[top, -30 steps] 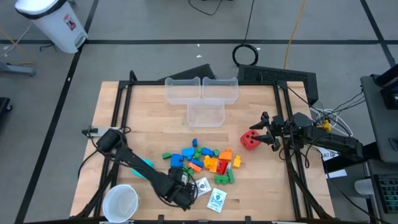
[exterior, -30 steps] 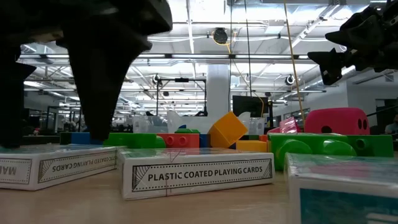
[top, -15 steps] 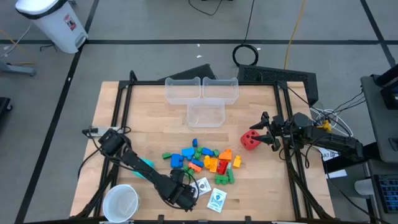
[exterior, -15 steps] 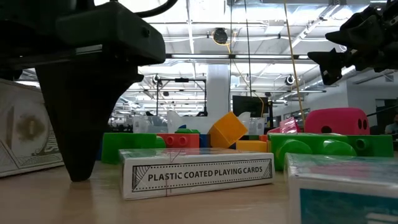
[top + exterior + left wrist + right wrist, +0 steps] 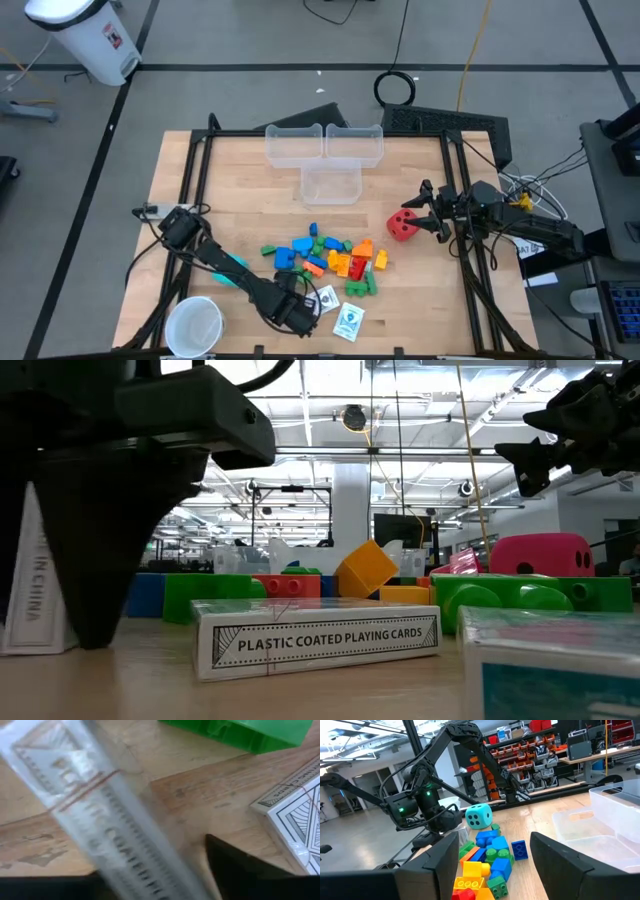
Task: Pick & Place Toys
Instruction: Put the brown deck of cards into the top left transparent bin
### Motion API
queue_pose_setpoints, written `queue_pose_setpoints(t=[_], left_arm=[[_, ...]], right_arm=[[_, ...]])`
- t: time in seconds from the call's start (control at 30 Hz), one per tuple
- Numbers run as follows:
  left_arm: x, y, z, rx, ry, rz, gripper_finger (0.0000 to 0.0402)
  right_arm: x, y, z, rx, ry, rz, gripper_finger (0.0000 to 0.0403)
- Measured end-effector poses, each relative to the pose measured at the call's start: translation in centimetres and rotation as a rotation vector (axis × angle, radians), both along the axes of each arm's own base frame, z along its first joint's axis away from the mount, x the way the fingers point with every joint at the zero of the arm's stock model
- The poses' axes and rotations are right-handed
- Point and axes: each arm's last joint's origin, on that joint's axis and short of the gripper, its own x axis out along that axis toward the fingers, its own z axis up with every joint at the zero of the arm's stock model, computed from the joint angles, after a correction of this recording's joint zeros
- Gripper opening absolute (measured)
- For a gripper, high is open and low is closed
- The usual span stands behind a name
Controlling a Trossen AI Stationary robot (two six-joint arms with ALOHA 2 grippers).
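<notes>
My left gripper (image 5: 296,313) points down near the table's near edge and is shut on a white playing-card box (image 5: 35,585), which stands on an edge. In the high view the gripper hides that box. Two more card boxes (image 5: 327,297) (image 5: 349,320) lie flat beside it. The pile of coloured blocks (image 5: 325,255) rests on the table's middle, with a cyan die (image 5: 479,816) at its left. A red die (image 5: 402,225) sits in front of my right gripper (image 5: 420,208), which waits open and level at the table's right edge. My left gripper pinches the card box across its two broad faces (image 5: 150,845), one finger (image 5: 250,870) on each side. The fingers come from above, pointing down. The box stands on a narrow edge on the wood, tilted a little, its end face (image 5: 30,590) toward the near edge.
Three clear bins (image 5: 323,145) stand at the far middle of the table. A white cup (image 5: 194,325) stands at the near left corner. A green block (image 5: 240,732) lies close to the held box. Bare wood shows at the left and far right.
My left gripper has sunk a little and its fingers have closed in on the card box. The box lay flat on the table and has tipped up, so that it stands on an edge between the fingers.
</notes>
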Motion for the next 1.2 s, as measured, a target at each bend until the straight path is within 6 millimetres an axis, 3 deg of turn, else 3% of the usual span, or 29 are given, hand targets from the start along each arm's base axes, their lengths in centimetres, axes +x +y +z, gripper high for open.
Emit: queue_pose_setpoints(t=[0.13, 0.27, 0.47, 0.6, 0.77, 1.03, 1.2], left_arm=[[-0.1, 0.0, 0.3, 0.003, -0.011, -0.016, 0.0066], [-0.7, -0.1, 1.9, 0.071, -0.097, -0.025, 0.0065], [-2.1, 0.8, 7.7, 0.177, -0.295, 0.003, 0.0065], [-2.6, 3.1, 11.8, 0.286, -0.454, 0.005, 0.0065], [-1.0, 8.7, 14.9, 0.433, -0.503, -0.086, 0.0065], [2.6, 22.5, 16.4, 0.391, -0.428, -0.337, 0.0065], [2.7, 30.6, 16.9, 0.363, -0.496, -0.464, 0.0065]], right_arm=[[0.0, 0.0, 0.0, 0.000, 0.000, 0.000, 0.0215], [0.0, 0.0, 0.0, 0.000, 0.000, 0.000, 0.0215], [0.0, 0.0, 0.0, 0.000, 0.000, 0.000, 0.0215], [0.0, 0.0, 0.0, 0.000, 0.000, 0.000, 0.0215], [0.0, 0.0, 0.0, 0.000, 0.000, 0.000, 0.0215], [0.0, 0.0, 0.0, 0.000, 0.000, 0.000, 0.0215], [0.0, 0.0, 0.0, 0.000, 0.000, 0.000, 0.0215]])
